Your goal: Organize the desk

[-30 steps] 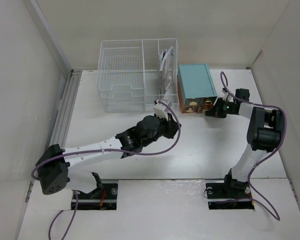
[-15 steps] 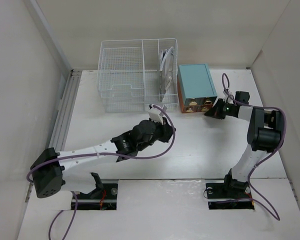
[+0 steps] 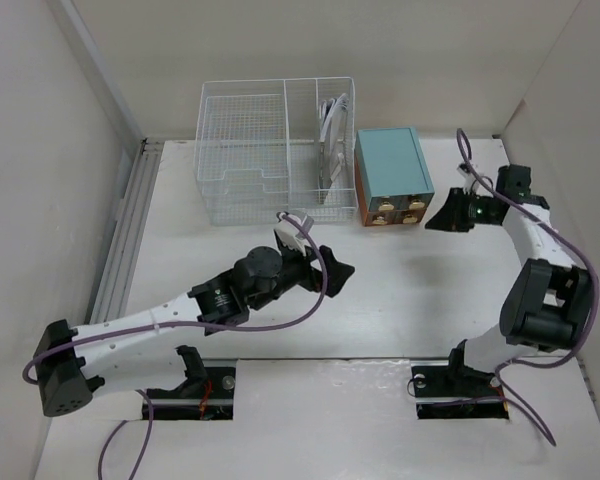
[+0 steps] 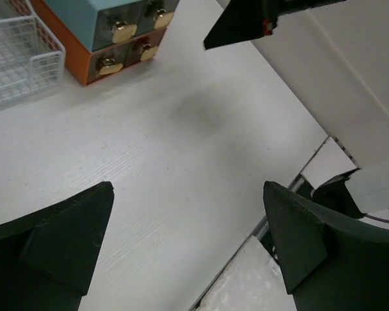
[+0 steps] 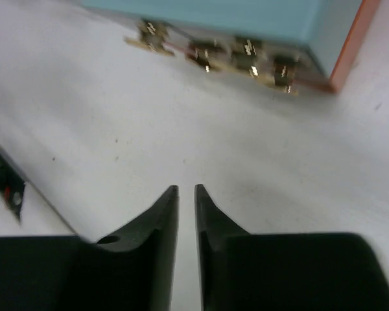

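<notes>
Since neither tool carries anything, we read both arms as between steps, poised over the desk [image 3: 410, 290], the white tabletop that spreads beneath them from the arm bases to the back wall. Our left gripper [image 4: 187, 194] hangs above its middle with its fingers [image 4: 58, 249] spread wide and nothing between them, a pose we judge ready to reach for something. Our right gripper [image 5: 185, 191] is near the front of the teal drawer box [image 5: 246, 16], tips pressed almost together with only a thin slit, gripping nothing. Aimed toward the brass knobs [image 5: 246, 52], it seems to be pulling up and away from the drawers, though that is our guess. The white wire basket [image 3: 275, 150] stands just beside the box at the back. A pale curved item [image 3: 330, 125] leans in its right compartment, too small to identify. The right wrist view is blurred, so we cannot tell whether the drawers are fully closed, and their contents stay hidden.
</notes>
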Motion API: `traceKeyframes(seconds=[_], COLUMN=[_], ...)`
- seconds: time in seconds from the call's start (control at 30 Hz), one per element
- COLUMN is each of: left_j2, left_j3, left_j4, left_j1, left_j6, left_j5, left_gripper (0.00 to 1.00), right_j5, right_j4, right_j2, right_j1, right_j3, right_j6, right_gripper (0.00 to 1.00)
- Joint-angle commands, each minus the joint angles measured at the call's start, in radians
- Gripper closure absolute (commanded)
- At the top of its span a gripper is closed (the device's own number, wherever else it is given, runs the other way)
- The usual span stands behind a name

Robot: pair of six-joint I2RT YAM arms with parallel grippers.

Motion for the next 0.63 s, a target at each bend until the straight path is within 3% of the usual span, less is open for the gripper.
traceKeyframes(seconds=[0.0,0.03,0.13,0.17,0.23,0.33,0.6], left_j2=[-0.047,-0.056,-0.087,-0.096,-0.114,-0.128,-0.117], left_j3=[0.025,0.034,0.043,0.043,0.034,0.054,0.152], left_j4=[-0.083,-0.137,-0.191,-0.212,-0.248,-0.295,-0.432], left_j1=[-0.003,-0.003,-0.003,0.022,0.059,0.081,0.217], left_j6=[0.047,0.047,0.047,0.047,0.047,0.018,-0.017], left_j5=[-0.094,-0.117,-0.171,-0.171,-0.209,-0.263,-0.298], left_gripper=[0.00,0.00,0.00,0.00,0.00,0.00,0.00], right_j5=[0.069,0.117,0.369,0.436,0.620,0.751,0.736], right_j4=[-0.062,-0.040,0.131,0.177,0.300,0.351,0.400], right_j2=[-0.118,-0.145,-0.300,-0.342,-0.493,-0.560,-0.744], right_j1=[0.046,0.057,0.104,0.122,0.174,0.233,0.255], right_j3=[0.146,0.167,0.177,0.149,0.106,0.097,-0.036], right_j6=[-0.179,-0.197,-0.153,-0.119,-0.050,-0.010,0.120], right_gripper=[0.77,0.61,0.43,0.22,0.00,0.00,0.00])
